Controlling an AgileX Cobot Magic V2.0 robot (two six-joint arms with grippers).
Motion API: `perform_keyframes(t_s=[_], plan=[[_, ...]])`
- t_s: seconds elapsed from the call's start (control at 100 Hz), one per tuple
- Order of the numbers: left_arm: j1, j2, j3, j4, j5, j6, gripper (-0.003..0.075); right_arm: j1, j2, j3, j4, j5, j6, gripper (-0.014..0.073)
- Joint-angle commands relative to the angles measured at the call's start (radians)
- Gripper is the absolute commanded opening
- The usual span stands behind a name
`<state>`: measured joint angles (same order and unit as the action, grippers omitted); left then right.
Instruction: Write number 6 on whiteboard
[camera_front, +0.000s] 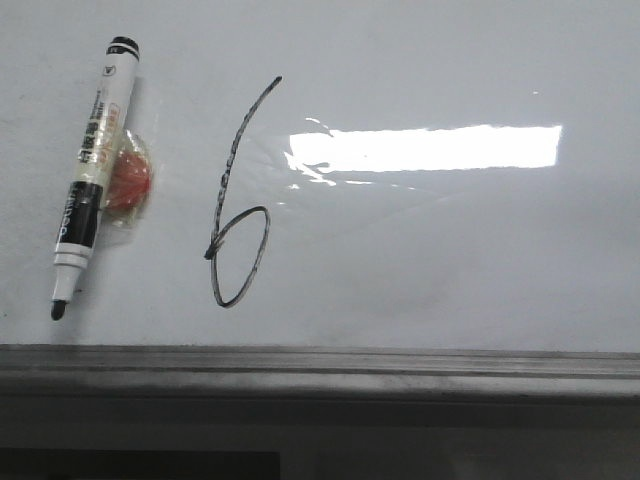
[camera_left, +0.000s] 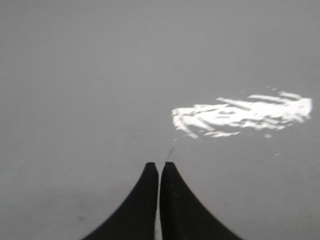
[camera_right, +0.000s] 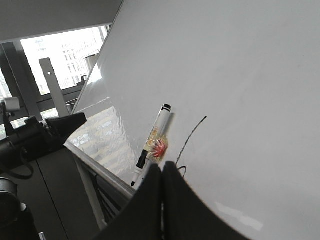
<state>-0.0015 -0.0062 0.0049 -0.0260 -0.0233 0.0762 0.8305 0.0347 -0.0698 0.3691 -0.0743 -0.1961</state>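
While the 6 (camera_front: 238, 195) stands drawn left of middle on the whiteboard (camera_front: 450, 260), its slanted stem running down into a narrow loop, a marker (camera_front: 92, 175) lies just to its left, uncapped tip toward the grey frame (camera_front: 400, 365). A red wrapped thing (camera_front: 128, 180) sits against the marker's right side (what it is cannot be told). The left claw (camera_left: 159, 165) hangs over bare board, tips pressed together and gripping nothing. The right claw (camera_right: 162, 166) is likewise closed and empty, near the 6's loop.
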Motion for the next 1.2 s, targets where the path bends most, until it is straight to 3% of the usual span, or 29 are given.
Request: perform_keyframes(t_s=[0.0,0.05,0.36,1.19], plan=[[0.062,-0.03,0.023,0.005,-0.085,-0.012,-0.0019,-0.001,0.01,-0.024,-0.014,-0.075,-0.007,-0.0064],[0.08,-0.03,0.047,0.003,-0.078,-0.012,-0.0019,-0.001,0.01,-0.024,-0.014,-0.075,-0.007,-0.0064],[0.087,-0.03,0.044,0.003,0.294,-0.012,-0.0019,-0.001,0.01,-0.021,-0.014,-0.077,-0.007,-0.0064],[0.087,-0.03,0.043,0.003,0.279,-0.012,-0.0019,-0.009,0.01,-0.015,-0.014,-0.081,-0.007,-0.0064]])
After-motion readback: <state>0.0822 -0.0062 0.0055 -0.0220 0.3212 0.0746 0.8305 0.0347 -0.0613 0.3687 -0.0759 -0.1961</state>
